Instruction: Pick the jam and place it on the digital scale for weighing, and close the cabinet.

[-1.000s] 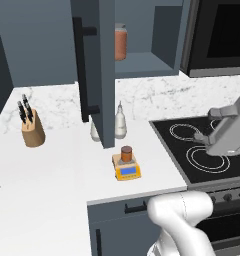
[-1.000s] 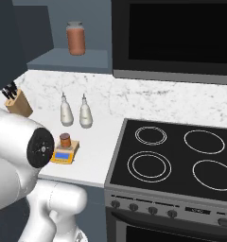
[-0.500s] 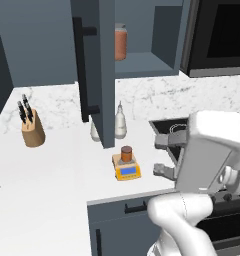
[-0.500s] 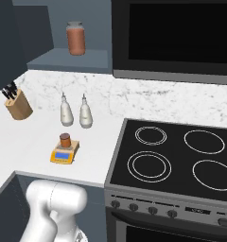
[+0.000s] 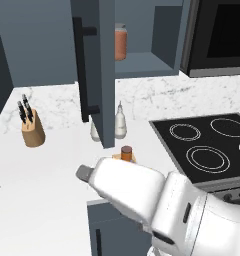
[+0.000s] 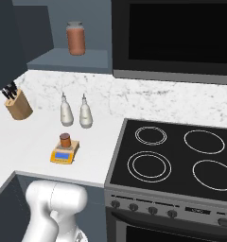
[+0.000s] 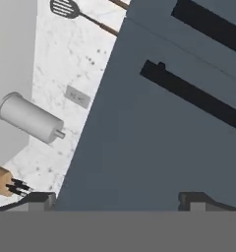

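Swung from over the stove to low left across the bench within a second, tool (image 7: 117,199) now facing the closed cabinet (image 5: 99,75) doors on the left wall, jaws apart and empty; jam (image 6: 65,140) already on the digital scale (image 6: 64,153); closing presumably next

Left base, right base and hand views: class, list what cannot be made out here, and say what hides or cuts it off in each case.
- Digital scale, left base view: mostly hidden behind the white arm; only the jam on it shows.
- Scale display, right base view: too small to read.
- Gripper, hand view: the tips barely rise at the bottom edge, so the rest of the fingers is out of sight.
- Cabinet interior, left base view: partly hidden by its open door.
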